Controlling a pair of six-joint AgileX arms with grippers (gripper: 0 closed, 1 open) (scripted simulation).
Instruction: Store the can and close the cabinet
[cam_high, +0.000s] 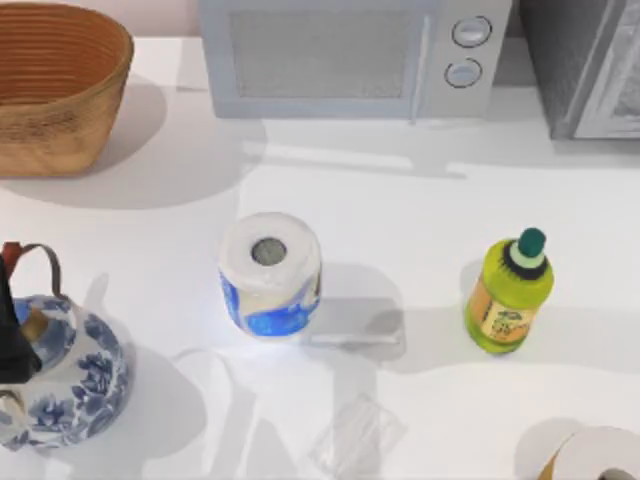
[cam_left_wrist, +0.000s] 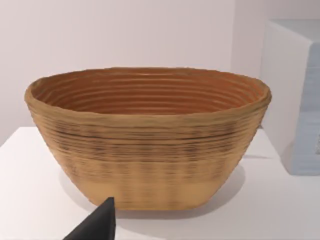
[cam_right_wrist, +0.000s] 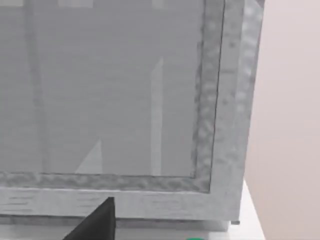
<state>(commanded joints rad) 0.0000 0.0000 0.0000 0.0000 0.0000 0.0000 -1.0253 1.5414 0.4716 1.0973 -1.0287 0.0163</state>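
White bench (cam_high: 420, 200), stocked.
Holds: basket (cam_high: 55, 85), microwave (cam_high: 350, 55), cabinet (cam_high: 590, 65), teapot (cam_high: 65, 370), paper roll (cam_high: 270, 272), green bottle (cam_high: 508, 292), second roll (cam_high: 595, 458).

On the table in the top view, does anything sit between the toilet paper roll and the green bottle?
No. In the top view the stretch between the toilet paper roll and the green bottle is bare white table, crossed by shadows.
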